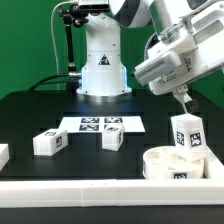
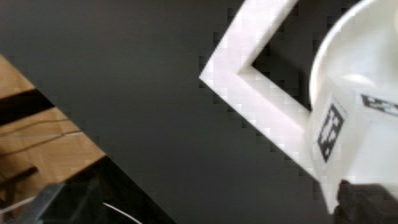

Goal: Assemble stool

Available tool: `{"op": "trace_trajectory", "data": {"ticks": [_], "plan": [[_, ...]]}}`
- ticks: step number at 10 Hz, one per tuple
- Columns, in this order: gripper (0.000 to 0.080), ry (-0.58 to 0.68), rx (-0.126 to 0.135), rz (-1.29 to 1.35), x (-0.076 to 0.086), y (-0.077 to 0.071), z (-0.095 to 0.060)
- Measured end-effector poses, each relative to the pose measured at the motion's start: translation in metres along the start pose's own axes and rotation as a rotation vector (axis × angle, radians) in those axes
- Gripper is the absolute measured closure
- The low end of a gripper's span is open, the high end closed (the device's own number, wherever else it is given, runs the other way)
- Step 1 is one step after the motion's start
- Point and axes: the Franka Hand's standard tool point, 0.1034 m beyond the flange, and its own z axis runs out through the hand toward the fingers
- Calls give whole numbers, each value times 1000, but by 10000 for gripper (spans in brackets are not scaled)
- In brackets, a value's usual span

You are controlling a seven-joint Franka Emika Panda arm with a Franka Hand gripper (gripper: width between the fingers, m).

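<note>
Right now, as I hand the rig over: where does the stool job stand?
Tool: open, holding nothing, close above the upright leg.
Seat: at the exterior view's right, by the white rail, that leg standing on it.
Two loose legs: one left of the marker board, one at its front edge. Another white piece sits at the far left edge.
Done: one leg stood on the seat; tightness unclear.
Left: the remaining legs.

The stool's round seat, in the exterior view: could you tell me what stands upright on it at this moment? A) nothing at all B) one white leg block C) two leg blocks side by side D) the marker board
B: one white leg block stands upright on the round seat, just below the gripper, while two other leg blocks lie apart on the black table.
</note>
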Motion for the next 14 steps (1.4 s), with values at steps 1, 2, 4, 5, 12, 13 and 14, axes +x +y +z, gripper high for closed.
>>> {"op": "trace_trajectory", "data": {"ticks": [1,2,4,5,12,13,14], "plan": [[150,-1,-4,-5,0,0,0],[150,-7,-27,-43,2,-2,0],[150,-10,-58,46,5,0,-4],[150,-20,-90,102,26,9,-10],[150,-62,-90,64,14,0,-4],[150,-61,-91,71,13,0,-4],[150,-67,-98,-3,11,0,-4]]}}
